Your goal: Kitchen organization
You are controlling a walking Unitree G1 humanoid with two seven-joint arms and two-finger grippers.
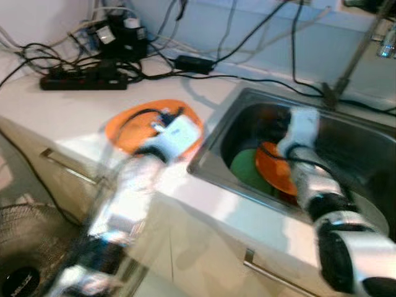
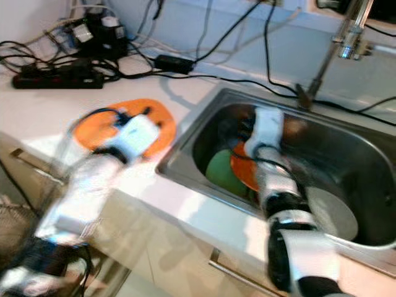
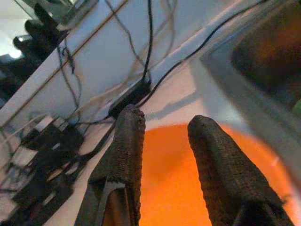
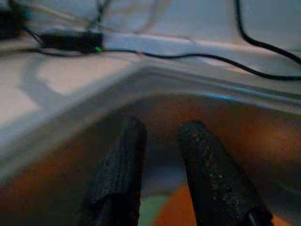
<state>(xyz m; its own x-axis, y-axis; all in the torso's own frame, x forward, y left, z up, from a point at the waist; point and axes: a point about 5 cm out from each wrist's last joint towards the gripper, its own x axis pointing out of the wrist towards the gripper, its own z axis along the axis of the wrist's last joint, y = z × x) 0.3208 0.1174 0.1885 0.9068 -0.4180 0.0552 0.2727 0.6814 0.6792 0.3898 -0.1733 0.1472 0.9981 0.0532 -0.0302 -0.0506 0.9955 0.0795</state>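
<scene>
At the far left of the counter (image 1: 37, 111), a black power strip (image 1: 83, 80) lies among a tangle of cables (image 1: 154, 62) that run back along the wall. To its right, an orange plate (image 1: 127, 127) rests flat on the counter, just beside the left rim of the sink (image 1: 216, 133). The left gripper (image 3: 164, 141) hovers directly above this plate; the arm is motion-blurred in the head views. In the left wrist view its two black fingers (image 3: 124, 146) stand slightly apart with nothing between them, and the orange surface shows through the gap. Further right, inside the sink, a green plate (image 1: 247, 170) and a second orange plate (image 1: 272, 170) lean together near the basin's left wall, and a pale round dish (image 2: 337, 213) lies on the basin floor toward the right. The right gripper (image 4: 162, 155) reaches down into the basin above these plates; its fingers are also a little apart and hold nothing. The tap (image 2: 346, 31) stands at the back right. Risks from this state: the counter plate lies flat, so fingers closing from above may slide off its rim and push it toward the sink edge or the counter front. A loose cable near the sink could catch the left arm. In the basin, a poor grip on one leaning plate may topple it against the other.
</scene>
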